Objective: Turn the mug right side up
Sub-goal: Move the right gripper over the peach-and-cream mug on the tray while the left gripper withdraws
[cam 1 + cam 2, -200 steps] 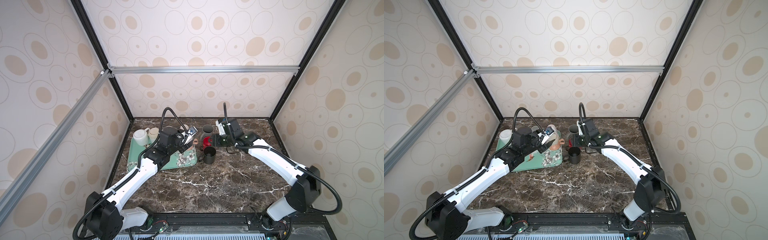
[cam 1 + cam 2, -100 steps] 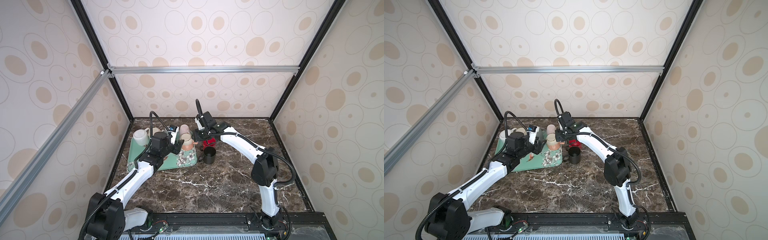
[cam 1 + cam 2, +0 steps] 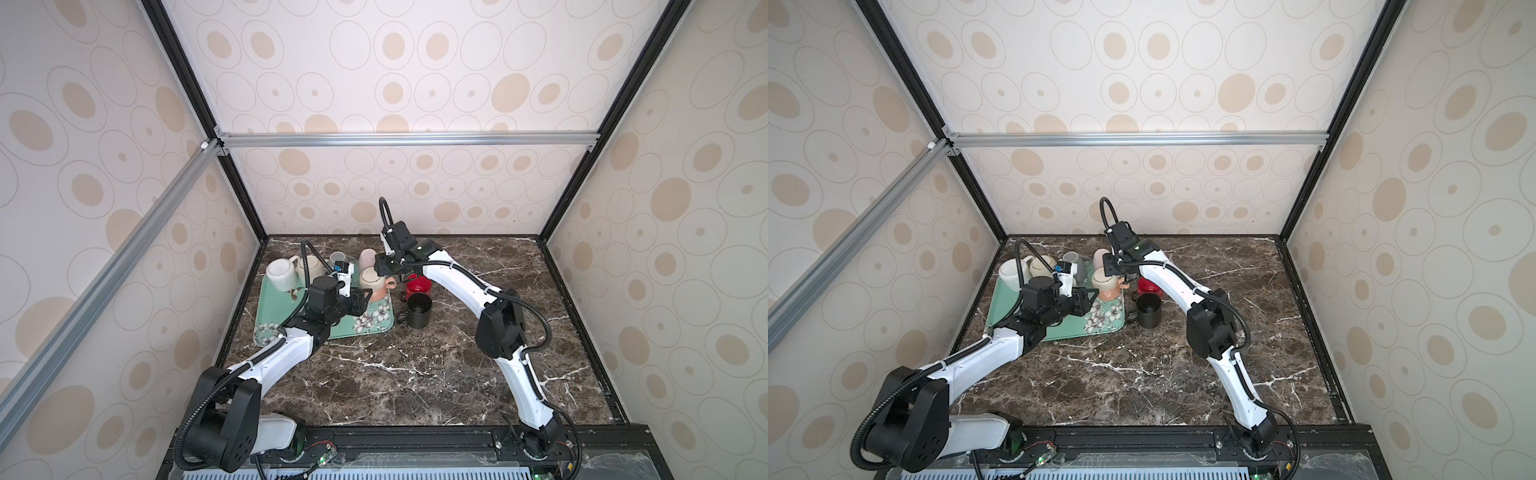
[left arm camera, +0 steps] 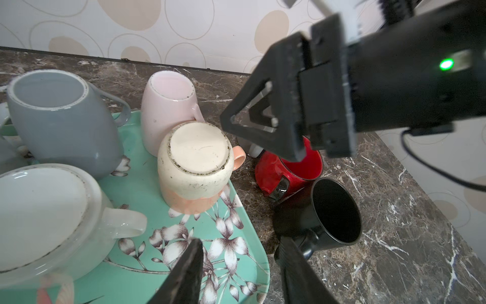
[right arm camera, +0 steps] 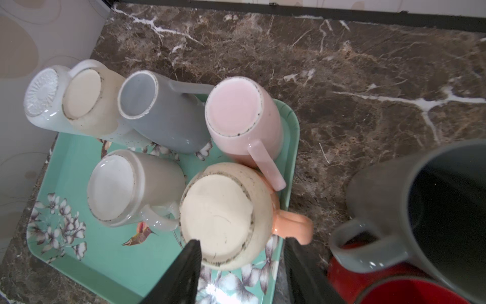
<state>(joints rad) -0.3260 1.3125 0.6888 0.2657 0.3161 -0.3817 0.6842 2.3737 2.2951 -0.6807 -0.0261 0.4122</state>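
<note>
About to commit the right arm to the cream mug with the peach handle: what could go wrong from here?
The pink mug's handle lies right next to the cream mug; lifting may drag or tip it.
The upright grey mug and red mug stand close beside the right gripper; flipping could knock them.
The left gripper hovers nearby, so arms might clash.

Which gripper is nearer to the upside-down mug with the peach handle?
Right. The right gripper hangs just above the mug, jaws open over its handle side. The left gripper, also open, is farther off, over the tray edge near the black mug.
</note>
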